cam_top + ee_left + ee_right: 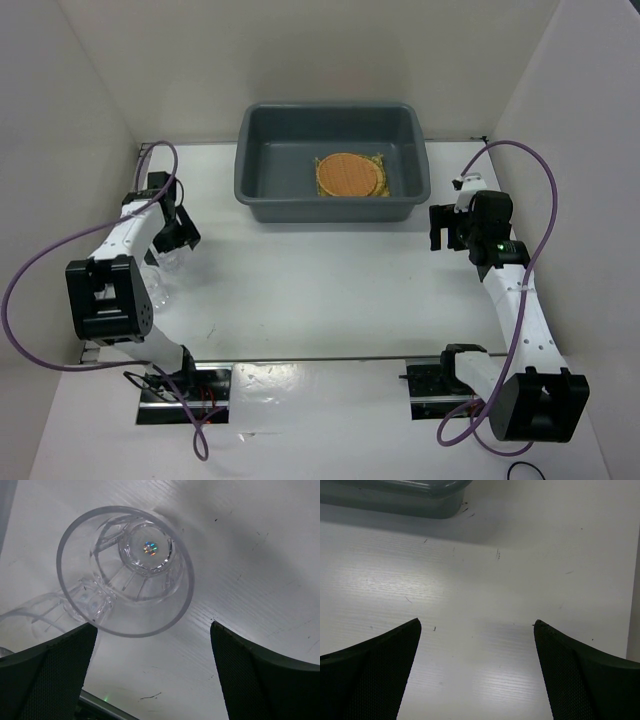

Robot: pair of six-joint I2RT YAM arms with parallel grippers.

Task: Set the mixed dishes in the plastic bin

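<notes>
Far left: left gripper (153, 626) low over the worktop (260, 555), fingers (50, 680) spread wide apart, clamped on nothing. Just beyond the fingertips, a clear glass cup (125, 570), upright on the worktop, mouth open toward the wrist camera. Against its left side, a second glass cup (35, 615); cannot tell whether upright or tipped. From overhead, both cups at the left edge of the worktop, well apart from the bin.

Middle, at the far side: grey-blue plastic bin (262, 178), long side toward the arms. Inside, toward its right half, an orange-brown disc (347, 174) lying flat on a yellow mat (381, 165), only the mat's edges and corners showing around the disc.

Right: right gripper (477, 625) raised above bare worktop, near the bin's right end but not touching it. Fingers (590, 675) wide apart, holding nothing. A corner of the bin at the top left of the right wrist view.
</notes>
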